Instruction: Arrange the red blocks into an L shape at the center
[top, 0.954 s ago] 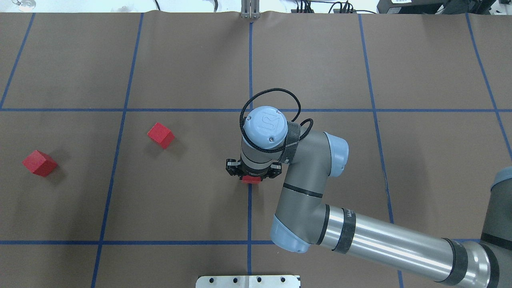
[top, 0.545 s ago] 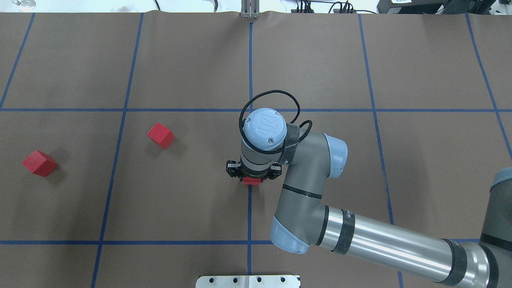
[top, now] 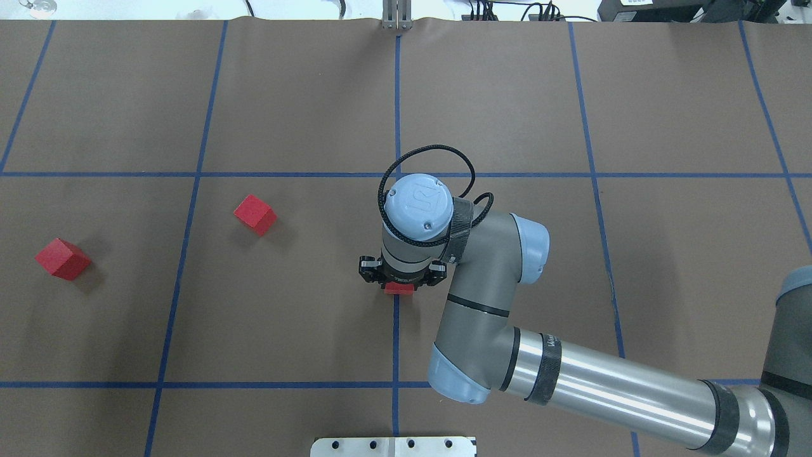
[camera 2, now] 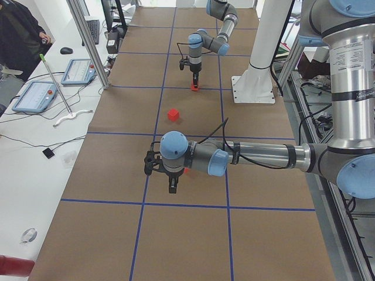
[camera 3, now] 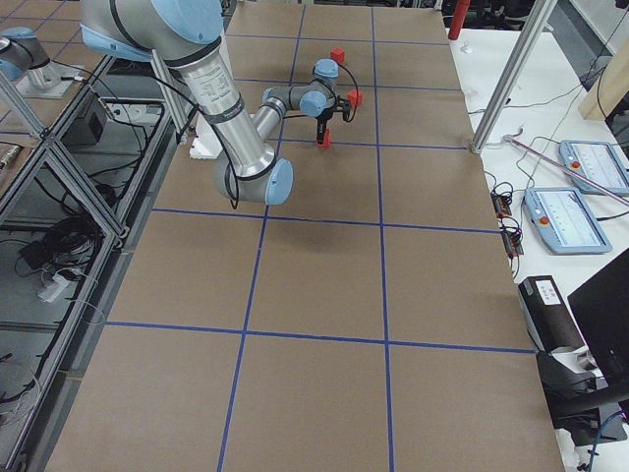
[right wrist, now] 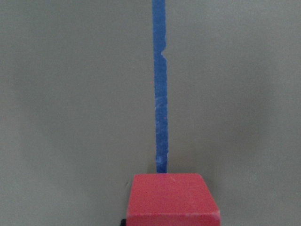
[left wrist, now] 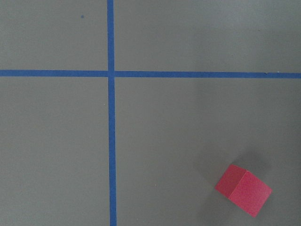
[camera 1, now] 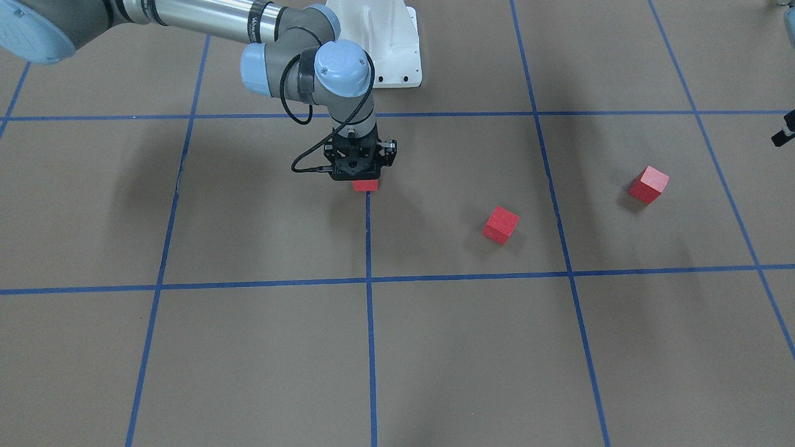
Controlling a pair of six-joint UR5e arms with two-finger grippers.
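Three red cubes lie on the brown gridded table. One red cube [top: 398, 288] [camera 1: 365, 184] sits at the table's centre, partway along a blue tape line. My right gripper [top: 399, 280] [camera 1: 365, 178] points straight down over it and is shut on it, low at the table; the cube fills the bottom of the right wrist view [right wrist: 171, 200]. A second cube [top: 255, 214] [camera 1: 500, 225] and a third cube [top: 63, 259] [camera 1: 648, 184] lie apart on my left side. My left gripper [camera 2: 171, 186] hangs over the table near the third cube [left wrist: 243, 189]; I cannot tell whether it is open.
Blue tape lines [top: 396, 108] divide the table into large squares. A white mounting plate [top: 393, 447] sits at the near edge. An operator desk with tablets [camera 2: 35, 96] runs along the far side of the table.
My right wrist has shifted very slightly and a little less of the centre cube shows under it. The two cubes on the left have not moved.
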